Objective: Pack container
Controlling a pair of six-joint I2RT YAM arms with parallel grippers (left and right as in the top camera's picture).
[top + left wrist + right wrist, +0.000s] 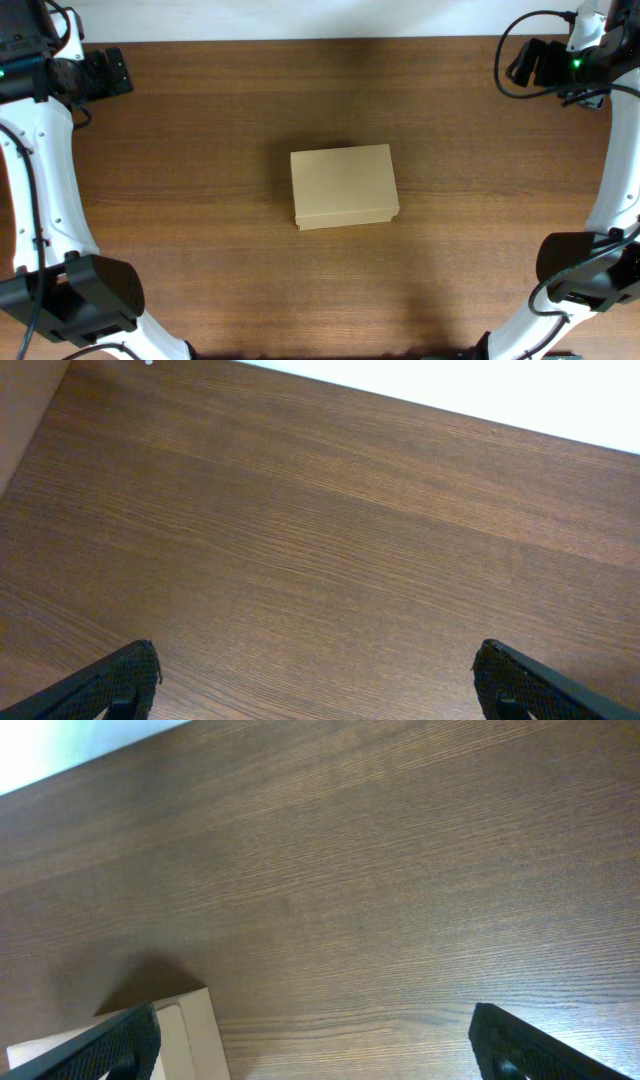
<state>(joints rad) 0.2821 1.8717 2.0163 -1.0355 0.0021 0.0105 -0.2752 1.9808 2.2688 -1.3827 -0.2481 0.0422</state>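
Container (pixel 344 186) flat; long axis left-right

1. No text, label, brand, number or sign can be read in any view.
2. The cardboard box (pixel 343 186) shows plain brown faces only.
3. The wooden table (pixel 200 120) shows only wood grain.

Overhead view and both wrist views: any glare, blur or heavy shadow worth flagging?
Overhead: even light, sharp, only a thin shadow edging the container. Left wrist: table grain crisp, white strip at top blown out. Right wrist: washed-out top-left corner, soft dark shadow beside the container.
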